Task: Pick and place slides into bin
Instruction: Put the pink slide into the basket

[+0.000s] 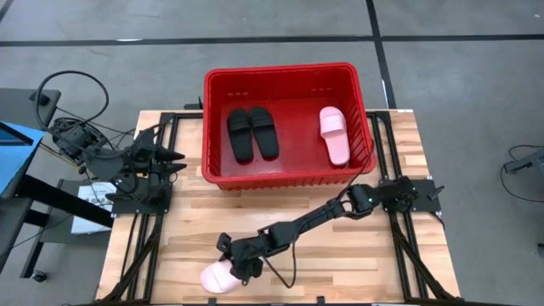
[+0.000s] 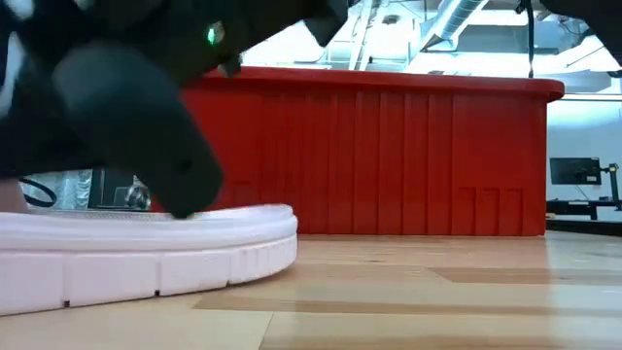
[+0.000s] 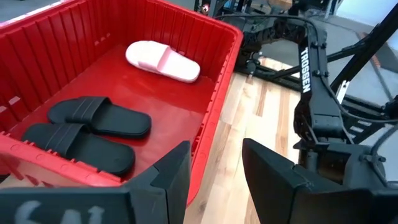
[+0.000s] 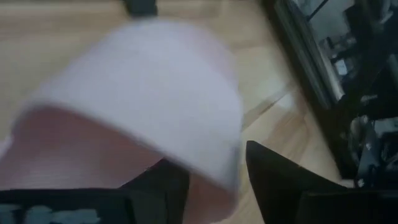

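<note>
The red bin stands at the table's far middle. Two black slides and one pale pink slide lie flat on its floor. A second pale pink slide lies at the table's near edge, left of the middle, its sole on the wood in the low view. My right gripper reaches over it from the right and is closing on its strap. My left gripper waits open and empty at the left, beside the bin. My right gripper has the pink slide's wide strap between its two fingers, one finger under the strap's arch and one outside it. The fingers come slanting down from the table's right. The slide's sole rests on the table.
The bin's tall near wall stands between the near slide and the bin's floor. Black arm frames run along both sides of the table. Bare wood lies at the near right. The left wrist view shows the bin and the right arm beyond.
</note>
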Robot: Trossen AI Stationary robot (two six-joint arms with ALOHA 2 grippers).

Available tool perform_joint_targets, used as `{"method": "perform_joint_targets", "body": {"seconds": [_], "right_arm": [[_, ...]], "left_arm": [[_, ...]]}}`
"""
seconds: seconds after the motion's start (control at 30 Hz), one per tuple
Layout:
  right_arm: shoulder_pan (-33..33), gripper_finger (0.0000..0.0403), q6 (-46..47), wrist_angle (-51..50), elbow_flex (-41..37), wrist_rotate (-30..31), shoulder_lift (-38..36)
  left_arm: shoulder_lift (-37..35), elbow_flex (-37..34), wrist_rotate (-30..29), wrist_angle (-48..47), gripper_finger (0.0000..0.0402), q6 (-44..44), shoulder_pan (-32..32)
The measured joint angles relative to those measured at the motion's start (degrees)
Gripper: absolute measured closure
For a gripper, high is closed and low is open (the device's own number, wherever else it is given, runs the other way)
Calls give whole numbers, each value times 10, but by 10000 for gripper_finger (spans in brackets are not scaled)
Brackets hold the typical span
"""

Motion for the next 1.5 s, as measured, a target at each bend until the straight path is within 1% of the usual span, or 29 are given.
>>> {"method": "perform_joint_targets", "body": {"seconds": [0.07, 0.17, 0.2, 0.27, 0.4, 0.47, 0.57, 0.7, 0.83, 0.93, 1.07, 1.17, 1.33, 1.43, 1.5], "right_arm": [[2, 288, -1, -17, 15, 21, 12], [2, 369, 16, -73, 43, 22, 16], [2, 384, 33, -99, 50, 19, 15], [1, 388, 72, -118, 61, 28, 16], [-6, 397, 140, -155, 75, 66, 12], [-9, 397, 157, -173, 88, 100, 12], [-13, 399, 179, -244, 129, 157, 13], [-14, 400, 251, -330, 191, 217, 11], [-6, 401, 327, -346, 176, 264, -33], [8, 402, 389, -369, 190, 336, -74], [22, 402, 455, -364, 190, 437, -126], [27, 402, 485, -345, 189, 515, -160], [16, 402, 468, -278, 189, 709, -213], [-2, 402, 425, -252, 189, 809, -236], [-21, 402, 403, -231, 190, 859, -247]], "left_arm": [[0, 0, 0, -8, 266, -4, 0], [0, 0, 0, -18, 266, -16, 0], [0, 0, 0, -19, 266, -18, 0], [0, 0, 0, -20, 266, -18, 0], [0, 0, 0, -27, 266, -19, 0], [0, 0, 0, -29, 266, -19, 0], [0, 0, 0, -31, 266, -19, 0], [0, 0, 4, -47, 266, -20, 0], [0, 0, 26, -60, 266, -22, 0], [0, 0, 43, -64, 266, -22, 0], [0, 0, 50, -63, 266, -21, 0], [0, 0, 50, -63, 266, -18, 0], [0, 0, 50, -63, 266, -7, 0], [0, 0, 50, -63, 266, 7, 0], [0, 0, 49, -62, 266, 14, 0]]}}
